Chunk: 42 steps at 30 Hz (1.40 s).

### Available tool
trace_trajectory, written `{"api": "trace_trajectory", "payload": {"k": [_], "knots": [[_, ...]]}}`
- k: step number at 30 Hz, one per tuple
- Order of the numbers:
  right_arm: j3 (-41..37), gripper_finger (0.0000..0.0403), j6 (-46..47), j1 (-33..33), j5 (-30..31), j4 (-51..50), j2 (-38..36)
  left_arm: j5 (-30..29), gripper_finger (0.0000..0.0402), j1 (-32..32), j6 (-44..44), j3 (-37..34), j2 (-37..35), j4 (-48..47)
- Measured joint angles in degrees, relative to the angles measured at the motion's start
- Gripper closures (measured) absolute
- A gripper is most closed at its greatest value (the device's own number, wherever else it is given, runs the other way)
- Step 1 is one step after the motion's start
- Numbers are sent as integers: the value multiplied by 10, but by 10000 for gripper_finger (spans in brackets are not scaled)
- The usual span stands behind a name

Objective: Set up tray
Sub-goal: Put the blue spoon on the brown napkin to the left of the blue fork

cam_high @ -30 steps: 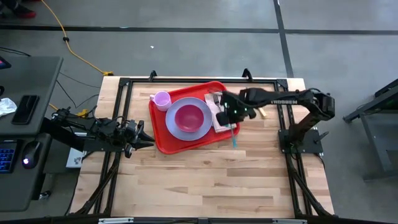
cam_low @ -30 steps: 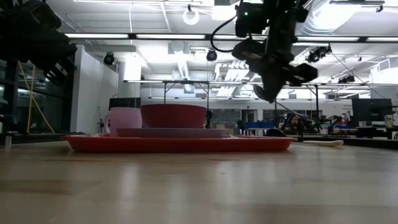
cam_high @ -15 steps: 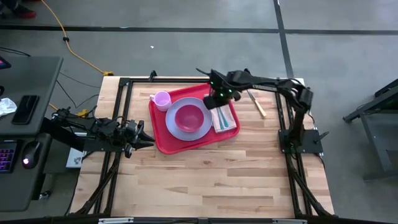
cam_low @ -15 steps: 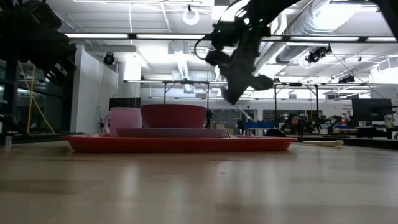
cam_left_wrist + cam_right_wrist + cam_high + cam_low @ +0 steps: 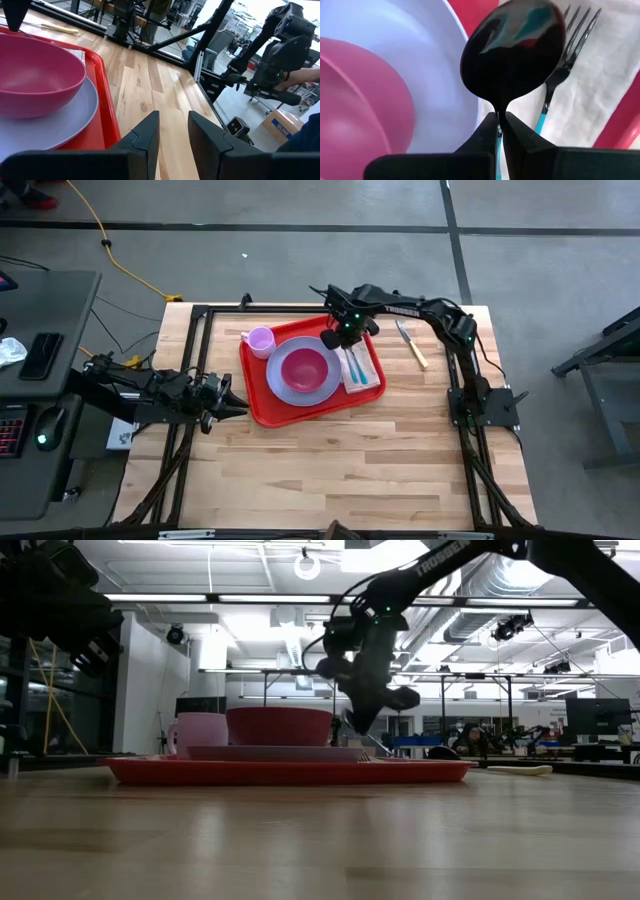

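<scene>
The red tray (image 5: 262, 405) lies on the wooden table and carries a lavender plate (image 5: 280, 391) with a magenta bowl (image 5: 305, 367), a pink cup (image 5: 260, 340) and a white napkin (image 5: 366, 372). A teal-handled fork (image 5: 565, 45) rests on the napkin. My right gripper (image 5: 338, 338) hangs over the tray's far part, between plate and napkin, shut on a dark spoon (image 5: 512, 50). In the low view this gripper (image 5: 360, 720) is just above the tray (image 5: 280, 772). My left gripper (image 5: 232, 398) waits open at the tray's left edge. My right gripper pinches the spoon by its neck (image 5: 499, 120), just behind the bowl, between the two fingers. The spoon's bowl sticks out past the fingertips, lifted clear above the plate's rim and the napkin's edge. The fingers slant downward from above.
A knife (image 5: 412, 345) with a pale handle lies on the bare table right of the tray. Black frame rails run along the table's edges. Wide bare wood lies on the near side of the tray. A desk with a keyboard stands left of the table.
My right gripper has swung from above the tray's right edge toward the table's far left, across the napkin toward the plate, and has come down close over the tray, carrying the spoon. The tray and its dishes have stayed put.
</scene>
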Motion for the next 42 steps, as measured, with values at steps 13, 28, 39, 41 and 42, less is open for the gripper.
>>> {"api": "trace_trajectory", "payload": {"k": [13, 28, 39, 41, 42], "knots": [[-4, 403, 11, 0, 4, 35, 1, -2, 268, 0, 0, 0, 0, 0], [-4, 403, -2, 1, 1, 41, 44, -2, 268, 0, 0, 0, 0, 0], [-4, 403, -1, 0, 17, 50, 52, -2, 268, 0, 0, 0, 0, 0], [-4, 403, -1, 0, 17, 50, 61, -2, 268, 0, 0, 0, 0, 0], [-4, 403, -1, 0, 16, 50, 65, -2, 268, 0, -2, 0, 0, 0]]}}
